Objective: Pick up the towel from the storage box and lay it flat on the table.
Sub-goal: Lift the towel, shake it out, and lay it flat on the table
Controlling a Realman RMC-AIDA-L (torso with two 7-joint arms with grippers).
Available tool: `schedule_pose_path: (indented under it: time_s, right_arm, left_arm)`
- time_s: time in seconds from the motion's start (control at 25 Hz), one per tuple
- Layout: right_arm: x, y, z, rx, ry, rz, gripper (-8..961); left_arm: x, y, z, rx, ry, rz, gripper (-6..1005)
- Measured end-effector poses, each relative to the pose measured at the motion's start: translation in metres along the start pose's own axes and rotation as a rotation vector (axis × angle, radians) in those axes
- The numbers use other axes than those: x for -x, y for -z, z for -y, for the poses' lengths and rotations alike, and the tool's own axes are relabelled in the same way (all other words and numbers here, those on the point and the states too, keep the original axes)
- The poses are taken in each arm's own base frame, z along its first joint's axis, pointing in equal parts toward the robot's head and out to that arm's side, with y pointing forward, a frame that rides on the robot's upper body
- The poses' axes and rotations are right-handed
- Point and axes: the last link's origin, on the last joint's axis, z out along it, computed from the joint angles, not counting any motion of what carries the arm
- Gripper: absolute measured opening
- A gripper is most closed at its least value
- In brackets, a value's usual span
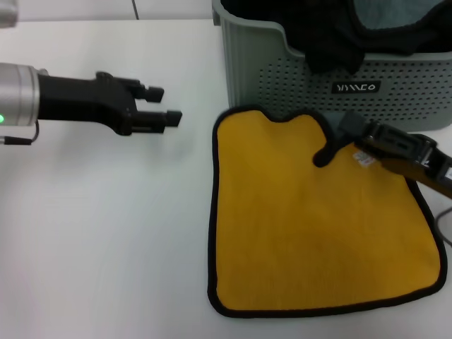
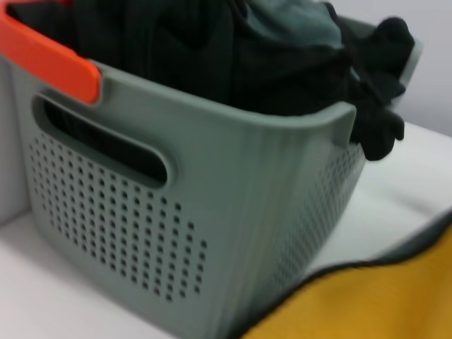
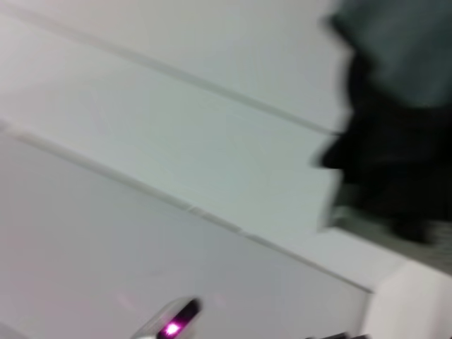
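Observation:
The towel lies spread flat on the white table, yellow face up, with black edging, just in front of the storage box. Its small tag sits next to my right gripper, which reaches in from the right, low over the towel's far edge. My left gripper is open and empty above the table, left of the towel and box. The left wrist view shows the box's perforated side and a corner of the towel.
The box holds a black cloth and a grey-teal cloth; black cloth hangs over its rim. An orange handle is on the box's rim. Bare tabletop stretches left of the towel.

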Motion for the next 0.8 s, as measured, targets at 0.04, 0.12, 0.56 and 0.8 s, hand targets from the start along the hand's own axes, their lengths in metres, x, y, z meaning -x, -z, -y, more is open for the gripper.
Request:
schedule_pose_path:
  time_s: [0.04, 0.12, 0.56, 0.8]
  right_arm:
    - [0.001, 0.0, -0.007, 0.046, 0.052, -0.012, 497]
    - [0.006, 0.0, -0.018, 0.115, 0.133, -0.026, 420]
    - [0.068, 0.0, -0.097, 0.415, 0.605, -0.159, 0]
    - [0.115, -0.01, -0.146, 0.416, 0.769, -0.229, 2]
  left_arm:
    - [-0.001, 0.002, 0.0, -0.004, -0.001, -0.013, 604]
    - [-0.004, 0.009, -0.002, -0.011, 0.0, -0.062, 604]
    - [-0.009, 0.059, -0.026, 0.055, -0.055, -0.381, 601]
    - [-0.015, 0.092, -0.045, 0.127, -0.108, -0.589, 600]
